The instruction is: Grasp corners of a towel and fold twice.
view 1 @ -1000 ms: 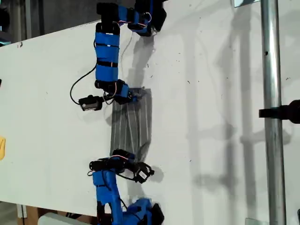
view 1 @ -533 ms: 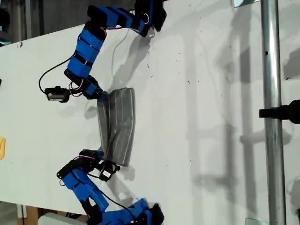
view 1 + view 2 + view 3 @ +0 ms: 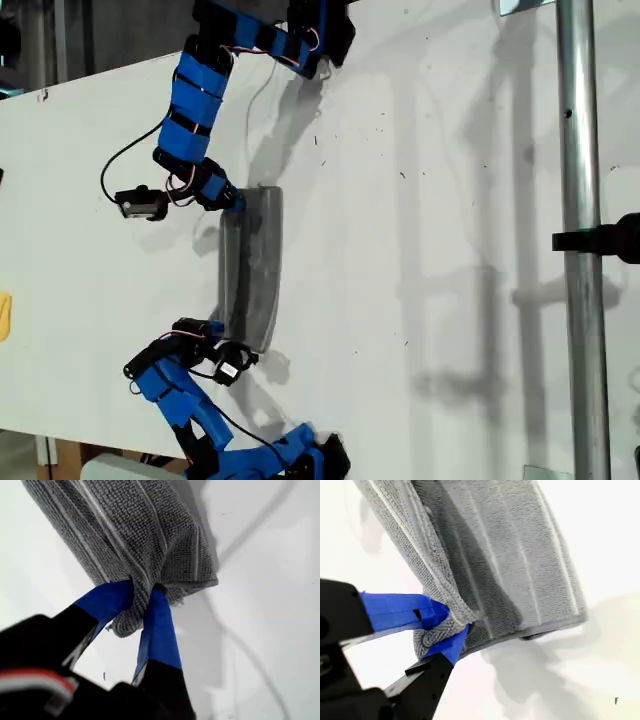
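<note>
my first gripper (image 3: 142,592) clamped on bunched towel (image 3: 125,535) corner between its fingers | my second gripper (image 3: 447,625) pinching layered corner likewise | towel stretched between both | advice: lower together, keep edges aligned

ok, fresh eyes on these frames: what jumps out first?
The grey striped towel, a narrow folded strip held above the white table, stretched between two blue arms. Each wrist view shows blue-taped jaws shut on a bunched end: my first gripper and my second gripper. Next, the metal pole down the exterior view's right.
</note>
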